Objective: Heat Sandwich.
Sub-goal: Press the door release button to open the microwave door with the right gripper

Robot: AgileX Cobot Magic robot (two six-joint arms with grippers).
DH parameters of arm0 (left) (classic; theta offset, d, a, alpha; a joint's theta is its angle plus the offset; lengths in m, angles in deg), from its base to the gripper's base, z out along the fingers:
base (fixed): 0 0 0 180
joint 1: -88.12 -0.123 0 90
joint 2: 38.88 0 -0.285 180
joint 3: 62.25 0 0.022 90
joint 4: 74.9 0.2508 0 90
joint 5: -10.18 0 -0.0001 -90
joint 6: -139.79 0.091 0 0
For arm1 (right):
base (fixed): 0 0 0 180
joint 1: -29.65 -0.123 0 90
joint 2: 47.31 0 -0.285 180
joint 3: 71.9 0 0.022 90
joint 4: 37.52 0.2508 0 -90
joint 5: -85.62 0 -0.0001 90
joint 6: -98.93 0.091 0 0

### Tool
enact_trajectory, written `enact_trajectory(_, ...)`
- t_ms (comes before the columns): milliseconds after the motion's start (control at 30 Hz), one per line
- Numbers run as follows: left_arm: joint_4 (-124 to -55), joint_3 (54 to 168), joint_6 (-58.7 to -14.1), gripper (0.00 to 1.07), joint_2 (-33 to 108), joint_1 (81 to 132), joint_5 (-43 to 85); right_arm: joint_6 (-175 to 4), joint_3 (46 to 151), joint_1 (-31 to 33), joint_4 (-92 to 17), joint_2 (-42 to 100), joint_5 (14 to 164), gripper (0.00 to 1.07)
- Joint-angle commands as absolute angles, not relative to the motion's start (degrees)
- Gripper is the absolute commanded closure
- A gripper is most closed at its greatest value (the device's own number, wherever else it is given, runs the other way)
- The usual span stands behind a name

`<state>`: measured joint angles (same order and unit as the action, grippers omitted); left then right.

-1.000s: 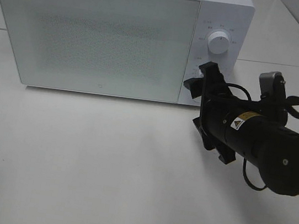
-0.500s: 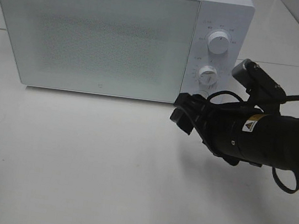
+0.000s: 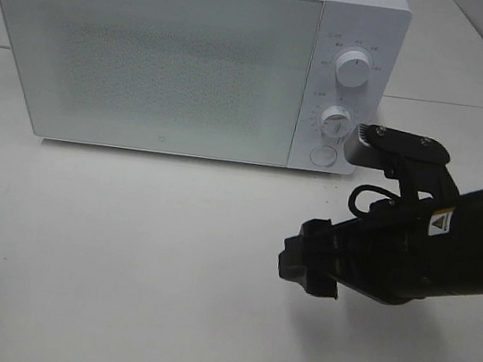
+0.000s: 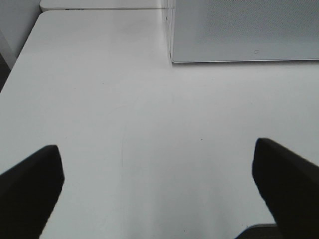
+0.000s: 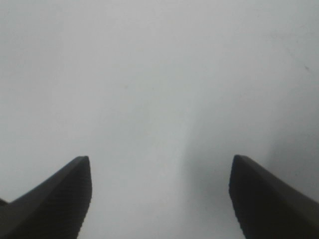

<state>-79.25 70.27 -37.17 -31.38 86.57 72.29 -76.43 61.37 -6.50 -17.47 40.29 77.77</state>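
The sandwich is out of view in every frame. The white microwave (image 3: pixel 150 60) stands at the back of the table with its door shut. In front of its control panel, over the bare table, my right gripper (image 3: pixel 302 262) hovers apart from the oven. Its jaws are open and point left, and nothing lies between them in the right wrist view (image 5: pixel 159 164). My left gripper (image 4: pixel 157 149) is open and empty above bare table. The microwave's lower front corner (image 4: pixel 239 30) lies ahead of it. The left arm is out of the high view.
The microwave panel carries an upper knob (image 3: pixel 354 72), a lower knob (image 3: pixel 335 119) and a round button (image 3: pixel 322 155). The white table (image 3: pixel 122 263) stretches in front of the oven. A seam in the tabletop (image 3: pixel 468 107) runs behind on the right.
My right gripper has drawn back from the microwave's lower knob, moving down and toward the table's front. It has turned to point left. The microwave has not moved.
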Motion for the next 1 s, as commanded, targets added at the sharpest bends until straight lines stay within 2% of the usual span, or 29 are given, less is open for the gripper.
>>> enact_trajectory(33,-79.9,70.2,-37.0,0.09,-32.6,86.6,71.5,-78.6,62.8,-6.3,-20.7,37.3,69.8,0.32)
enact_trajectory(100,-79.9,70.2,-37.0,0.09,-32.6,86.6,71.5,-78.5,64.4,-6.3,-24.5,34.8,61.8,0.32)
enact_trajectory(367,-79.9,70.2,-37.0,0.09,-32.6,86.6,71.5,-78.4,66.9,-6.3,-29.3,28.4,46.5,0.32)
enact_trajectory(733,-79.9,70.2,-37.0,0.09,-32.6,86.6,71.5,-78.7,67.4,-6.3,-32.6,17.6,33.3,0.32)
enact_trajectory(1000,-79.9,70.2,-37.0,0.09,-32.6,86.6,71.5,-78.7,67.4,-6.3,-34.6,3.1,25.8,0.32)
